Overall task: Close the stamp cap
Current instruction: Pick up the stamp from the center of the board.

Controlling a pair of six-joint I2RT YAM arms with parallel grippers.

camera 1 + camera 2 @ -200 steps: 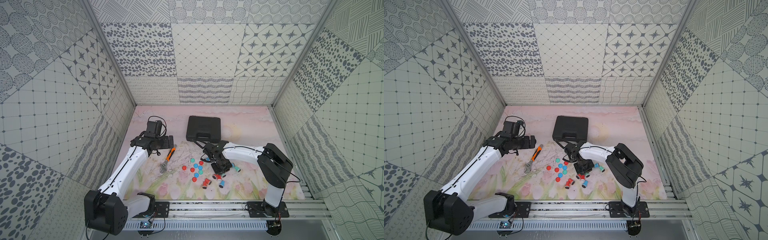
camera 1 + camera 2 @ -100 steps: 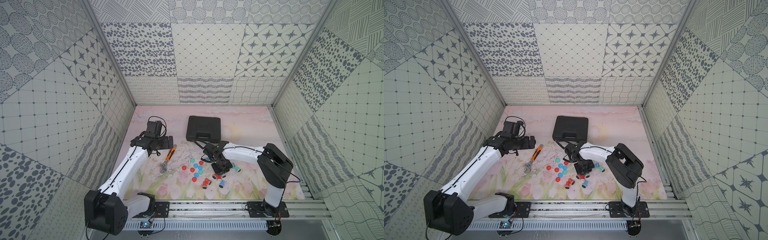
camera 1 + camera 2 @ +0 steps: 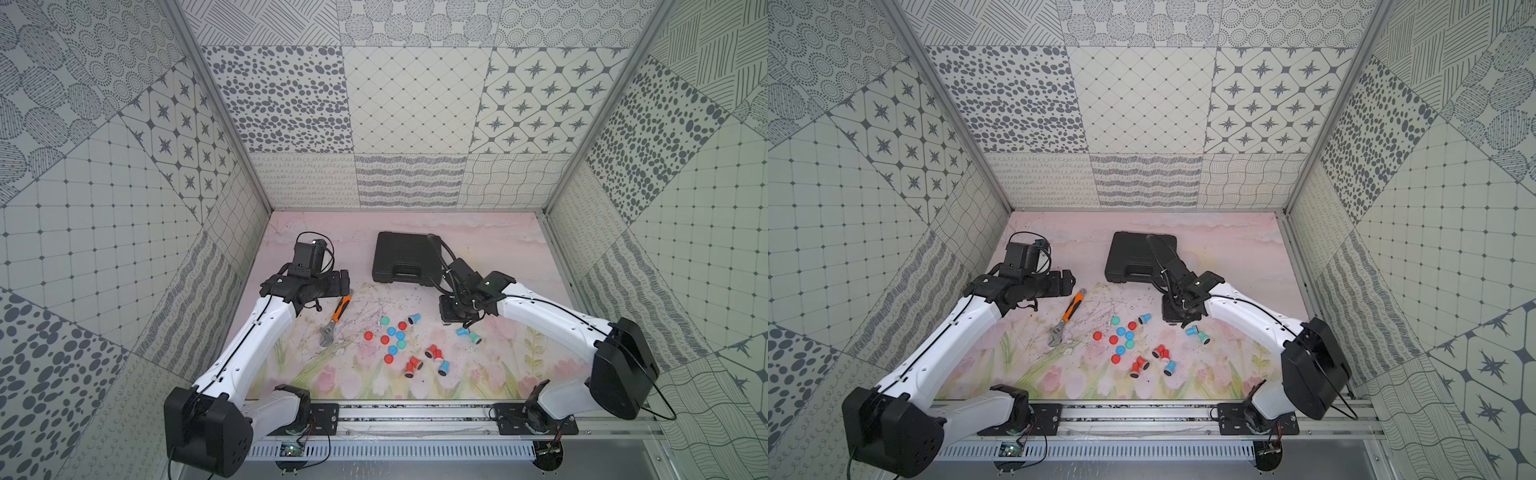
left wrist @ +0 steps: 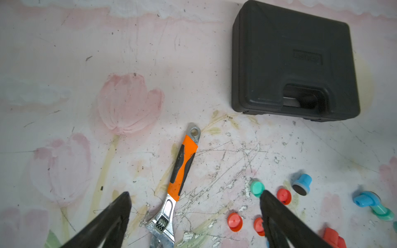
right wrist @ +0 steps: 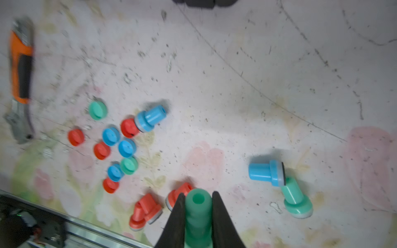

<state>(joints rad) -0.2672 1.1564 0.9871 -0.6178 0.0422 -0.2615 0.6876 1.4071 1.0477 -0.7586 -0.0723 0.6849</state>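
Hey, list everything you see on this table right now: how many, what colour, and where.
case: one, black, shut, at the back, centre.
wrench: one, orange handle, left of the caps.
caps: nine, four red, three blue, two green, clustered in the middle.
blue stamps: three, on their sides, right of the caps.
loose green stamp: one, lying against a blue one.
red stamps: count unclear, two huddles in front of the caps.
held green stamp: one, in the right hand.
left hand: open, near the wrench.
right hand: shut on the held green stamp.

Matt plast. stamp (image 5: 197, 212); metal wrench head (image 4: 163, 221).
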